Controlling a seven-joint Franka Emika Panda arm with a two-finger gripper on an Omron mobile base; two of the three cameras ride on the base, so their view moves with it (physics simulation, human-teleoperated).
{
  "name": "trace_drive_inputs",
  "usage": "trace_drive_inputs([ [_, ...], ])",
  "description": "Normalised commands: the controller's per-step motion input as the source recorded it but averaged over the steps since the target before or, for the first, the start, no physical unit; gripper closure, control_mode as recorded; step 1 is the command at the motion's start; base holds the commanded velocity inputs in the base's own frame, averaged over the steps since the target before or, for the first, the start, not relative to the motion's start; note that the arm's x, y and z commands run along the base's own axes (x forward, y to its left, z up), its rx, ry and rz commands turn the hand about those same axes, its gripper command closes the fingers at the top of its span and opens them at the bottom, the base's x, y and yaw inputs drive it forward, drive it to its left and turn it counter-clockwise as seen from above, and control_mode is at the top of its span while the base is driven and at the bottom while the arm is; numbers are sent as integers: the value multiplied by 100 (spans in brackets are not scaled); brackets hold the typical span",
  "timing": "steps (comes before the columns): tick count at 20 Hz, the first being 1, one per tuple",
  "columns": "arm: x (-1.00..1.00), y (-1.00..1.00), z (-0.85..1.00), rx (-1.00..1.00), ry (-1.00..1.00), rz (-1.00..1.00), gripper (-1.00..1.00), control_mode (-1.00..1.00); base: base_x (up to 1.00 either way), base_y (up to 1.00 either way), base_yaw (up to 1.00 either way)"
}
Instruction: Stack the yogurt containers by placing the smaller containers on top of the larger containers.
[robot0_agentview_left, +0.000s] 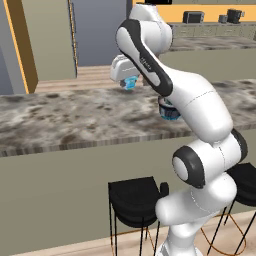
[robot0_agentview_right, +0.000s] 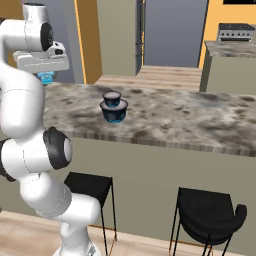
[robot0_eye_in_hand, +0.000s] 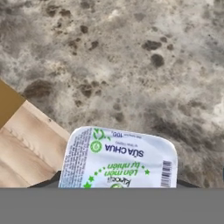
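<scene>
The small cup hangs in the gripper, lifted off the counter, jaws closed on its sides. In the hand view its printed white lid sits right at the fingers, over speckled stone and a strip of wood floor. The dark cup stands well apart on the counter, another dark cup on top. Black stools stand below.
</scene>
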Motion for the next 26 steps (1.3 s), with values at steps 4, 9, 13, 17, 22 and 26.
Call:
trace_drive_inputs([
  [4,0,-37,2,0,0,-5,100,-100,0,0,0],
  [9,0,-36,1,0,0,-7,100,-100,0,0,0],
  [13,0,-37,0,0,0,-8,100,-100,0,0,0],
  [17,0,-19,0,-5,0,-10,100,-100,0,0,0],
  [22,6,-13,0,-5,0,-12,100,-100,0,0,0],
  [26,5,-13,0,-4,0,-11,100,-100,0,0,0],
])
